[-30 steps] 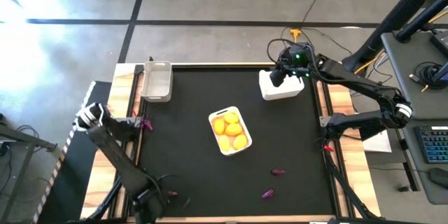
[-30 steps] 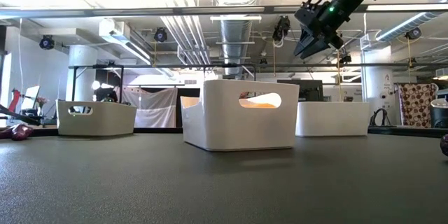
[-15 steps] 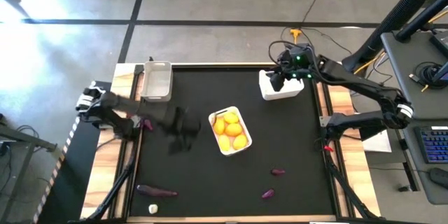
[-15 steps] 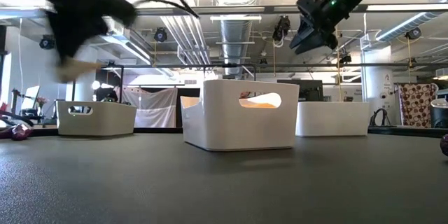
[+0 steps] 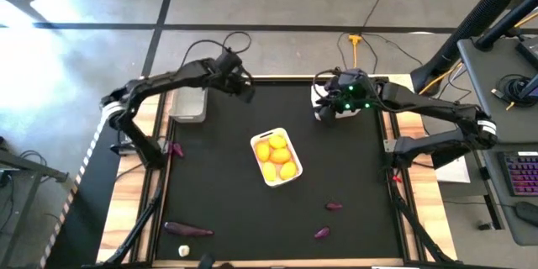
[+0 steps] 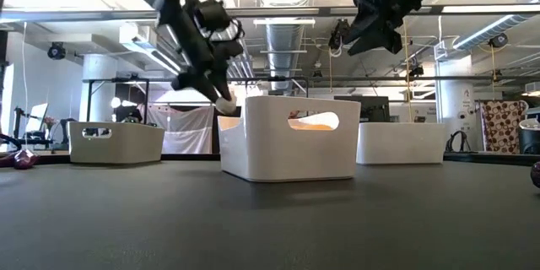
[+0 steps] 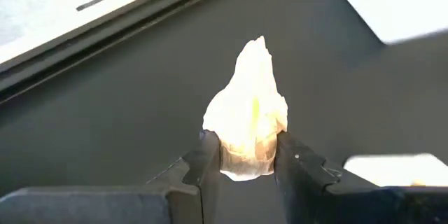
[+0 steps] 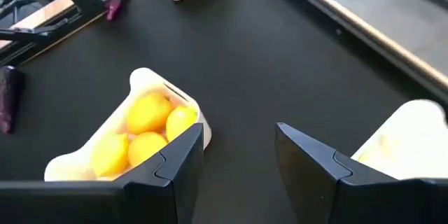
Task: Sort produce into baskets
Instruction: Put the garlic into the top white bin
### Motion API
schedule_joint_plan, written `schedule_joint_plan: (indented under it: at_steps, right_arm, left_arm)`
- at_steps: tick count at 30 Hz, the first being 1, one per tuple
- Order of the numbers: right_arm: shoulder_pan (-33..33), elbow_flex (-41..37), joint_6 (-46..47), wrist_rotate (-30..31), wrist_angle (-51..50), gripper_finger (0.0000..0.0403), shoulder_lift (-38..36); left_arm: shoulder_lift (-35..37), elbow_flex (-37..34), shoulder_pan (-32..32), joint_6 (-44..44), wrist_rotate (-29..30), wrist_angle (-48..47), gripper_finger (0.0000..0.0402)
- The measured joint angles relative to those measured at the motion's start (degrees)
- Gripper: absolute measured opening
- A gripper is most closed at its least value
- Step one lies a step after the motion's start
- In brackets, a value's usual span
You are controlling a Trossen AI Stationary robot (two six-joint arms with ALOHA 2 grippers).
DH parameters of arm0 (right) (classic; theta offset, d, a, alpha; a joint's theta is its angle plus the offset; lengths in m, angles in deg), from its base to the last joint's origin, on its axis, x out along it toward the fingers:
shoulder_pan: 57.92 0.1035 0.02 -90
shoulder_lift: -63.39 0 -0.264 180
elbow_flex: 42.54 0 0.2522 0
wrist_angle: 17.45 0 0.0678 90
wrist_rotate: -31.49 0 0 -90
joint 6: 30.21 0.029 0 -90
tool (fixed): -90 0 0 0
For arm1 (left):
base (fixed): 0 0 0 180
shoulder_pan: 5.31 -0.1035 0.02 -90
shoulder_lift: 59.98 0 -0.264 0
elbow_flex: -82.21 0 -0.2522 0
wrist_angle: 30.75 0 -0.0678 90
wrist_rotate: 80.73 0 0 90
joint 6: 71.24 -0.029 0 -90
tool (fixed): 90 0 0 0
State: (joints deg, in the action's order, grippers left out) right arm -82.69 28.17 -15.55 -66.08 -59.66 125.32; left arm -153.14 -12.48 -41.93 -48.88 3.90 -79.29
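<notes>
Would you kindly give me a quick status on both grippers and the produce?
Left gripper shut on garlic bulb, raised over the mat. Right gripper open, empty, above far white basket. Centre basket holds yellow fruit. Nothing blocking.

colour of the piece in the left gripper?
White, with a pale yellowish glow: a garlic-like bulb pinched in the left gripper. Left wrist view shows it best.

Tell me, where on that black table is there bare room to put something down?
The widest bare patch of the black mat lies between the middle basket of yellow fruit and the long purple vegetable. The back is crowded: the left hand and right hand hang there by the two back baskets.
</notes>
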Motion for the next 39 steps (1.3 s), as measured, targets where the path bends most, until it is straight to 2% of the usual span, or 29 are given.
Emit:
schedule_joint_plan:
  at_steps: [8, 13, 16, 19, 23, 27, 31, 36, 39]
  right_arm:
    - [0.52, 0.00, 7.29, 0.08, 1.39, 0.0166, 6.07]
    - [0.54, 0.00, 11.68, 0.07, 9.85, 0.0166, 11.62]
    - [0.52, 0.00, 11.78, 0.06, 15.87, 0.0166, 15.67]
    - [0.52, 0.02, 12.80, 0.01, 20.56, 0.0166, 19.68]
    - [0.52, 2.73, 13.26, -0.41, 19.76, 0.0166, 25.32]
    - [0.64, 8.49, 11.03, -1.89, 15.82, 0.0167, 29.91]
    - [0.65, 15.89, 4.22, -1.68, 9.56, 0.0174, 33.89]
    - [0.48, 24.05, -5.16, -0.92, 5.11, 0.0209, 39.47]
    - [0.48, 28.31, -8.97, 2.38, 5.16, 0.0237, 43.70]
  left_arm:
    - [-11.06, 0.00, -2.85, -2.11, -1.46, 6.35, 0.0095]
    - [-16.67, 1.30, -3.45, -1.96, -1.40, 9.46, 0.0104]
    - [-19.74, 3.28, -3.50, -2.22, -2.36, 9.57, 0.0120]
    - [-21.62, 4.48, -3.39, -2.59, -6.64, 9.90, 0.0144]
    - [-22.94, 4.66, -2.51, -3.56, -7.74, 10.04, 0.0182]
    - [-22.31, 4.57, -2.38, -3.69, -7.88, 8.98, 0.0217]
    - [-18.70, 4.50, -2.45, -4.49, -7.88, 7.77, 0.0242]
    - [-12.28, 3.96, -2.43, -6.71, -8.08, 4.36, 0.0254]
    - [-7.41, 3.61, -2.43, -7.27, -7.36, 2.07, 0.0254]
